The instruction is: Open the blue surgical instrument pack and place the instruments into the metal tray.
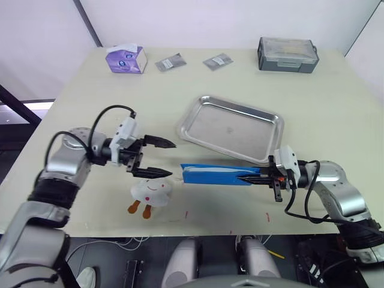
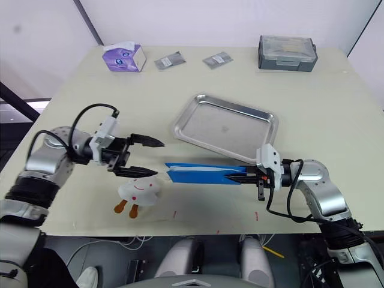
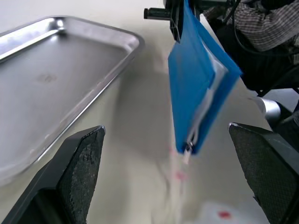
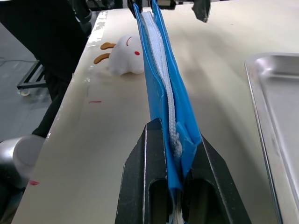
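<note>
1. Left eye view: right gripper, lower right, is clenched on one end of the pack, which sticks out flat toward frame centre, just below the tray. The tray is bare. Left gripper, centre left, has its jaws spread wide, holding nothing, its tips just beside the pack's free end. A white plush toy lies under the left gripper. Along the top: purple tissue box, two grey packets, grey box.
2. Left wrist view: the pack hangs edge-on between the spread fingers, pale lining showing at its open end; the tray fills the upper left.
3. Right wrist view: fingers pinch the pack; the toy is upper left, the tray rim at right.
</note>
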